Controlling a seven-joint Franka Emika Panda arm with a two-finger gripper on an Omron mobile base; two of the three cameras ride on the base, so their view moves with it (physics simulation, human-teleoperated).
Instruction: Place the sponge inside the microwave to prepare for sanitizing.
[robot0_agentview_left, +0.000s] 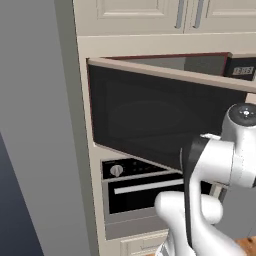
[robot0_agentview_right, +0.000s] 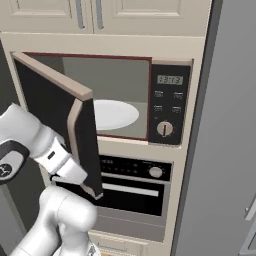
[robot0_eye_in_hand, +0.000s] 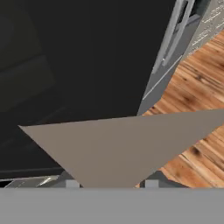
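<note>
The microwave (robot0_agentview_right: 169, 105) is built into the beige cabinet column, and its black glass door (robot0_agentview_right: 50, 110) stands swung wide open. Inside the grey cavity (robot0_agentview_right: 120, 75) lies the white round turntable (robot0_agentview_right: 115, 114), bare. In the left base view the door (robot0_agentview_left: 150, 120) spans the frame behind my arm. My gripper (robot0_agentview_right: 91, 191) is at the door's lower outer corner. In the hand view the gripper (robot0_eye_in_hand: 111, 183) is open, its tips set wide apart with the door's beige handle (robot0_eye_in_hand: 118, 144) between them. The sponge is out of view.
Below the microwave sits a black-fronted oven (robot0_agentview_right: 135, 192) with a silver handle bar and knob (robot0_agentview_left: 116, 170). A tall grey panel (robot0_agentview_left: 35, 125) flanks the column on the left and another (robot0_agentview_right: 225, 125) on the right. Wooden floor (robot0_eye_in_hand: 192, 109) lies beneath.
</note>
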